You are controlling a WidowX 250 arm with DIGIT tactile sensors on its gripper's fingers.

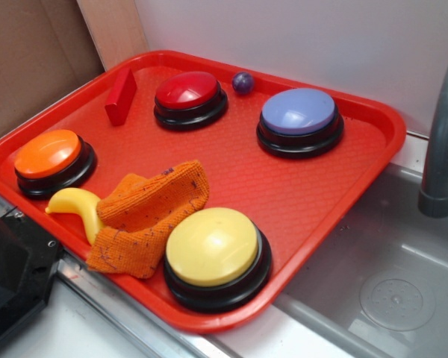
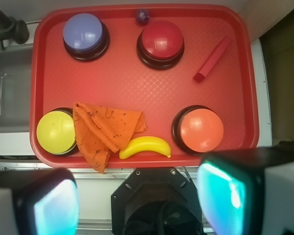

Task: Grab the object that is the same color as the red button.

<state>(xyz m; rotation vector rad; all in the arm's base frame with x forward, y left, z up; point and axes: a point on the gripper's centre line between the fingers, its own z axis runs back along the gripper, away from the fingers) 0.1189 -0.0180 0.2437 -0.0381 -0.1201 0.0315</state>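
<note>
The object, a small red rectangular block (image 1: 120,96) (image 2: 213,58), lies in the far-left corner of the red tray (image 1: 231,171) (image 2: 137,83) in the exterior view. Next to it stands the red button (image 1: 188,93) (image 2: 161,41), a glossy dome on a black base. In the wrist view my gripper (image 2: 137,196) hangs high over the tray's near edge, well away from the block. It is open wide, and the black robot base shows between its fingers (image 2: 223,196). The exterior view does not show the gripper.
The tray also holds an orange button (image 1: 51,156), a yellow button (image 1: 213,250), a blue button (image 1: 299,115), a purple ball (image 1: 243,82), a yellow banana (image 1: 78,205) and an orange cloth (image 1: 149,216). A sink (image 1: 388,261) with a grey faucet (image 1: 440,149) lies to the right.
</note>
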